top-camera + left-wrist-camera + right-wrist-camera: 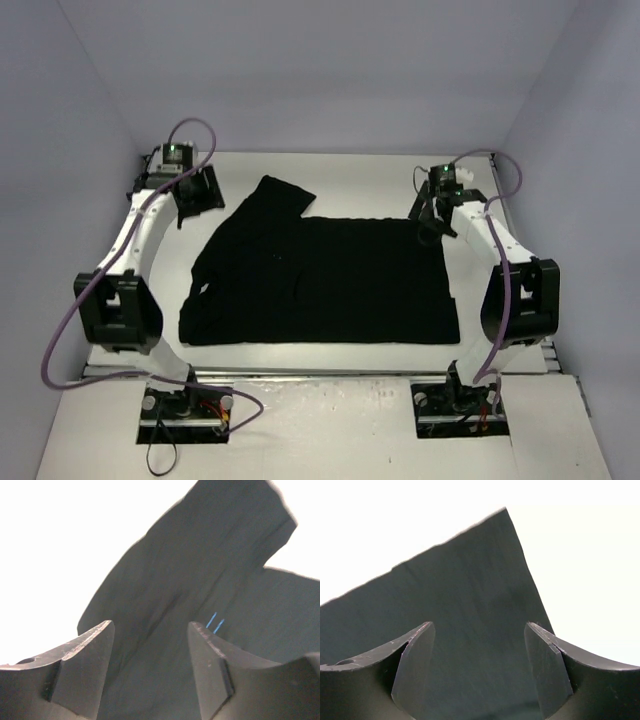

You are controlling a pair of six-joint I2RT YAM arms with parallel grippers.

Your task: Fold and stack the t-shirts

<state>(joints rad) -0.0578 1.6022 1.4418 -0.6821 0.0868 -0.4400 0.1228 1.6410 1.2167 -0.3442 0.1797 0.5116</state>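
Observation:
One black t-shirt [320,280] lies spread on the white table [350,175], with a sleeve [280,195] pointing to the far left. My left gripper [192,205] hangs open beside that sleeve, off the cloth's far-left edge. In the left wrist view its fingers [150,626] stand apart above the t-shirt [200,570], with small blue marks [215,622] showing by the right finger. My right gripper [431,222] is open over the shirt's far-right corner. From the right wrist its jaws [478,626] frame flat black cloth [465,590], nothing pinched between them.
Pale walls close in the table on the left, back and right. Both arm bases [185,400] sit at the near edge, with cables looping from them. Bare white table surface runs beyond the shirt's far edge and along both of its sides.

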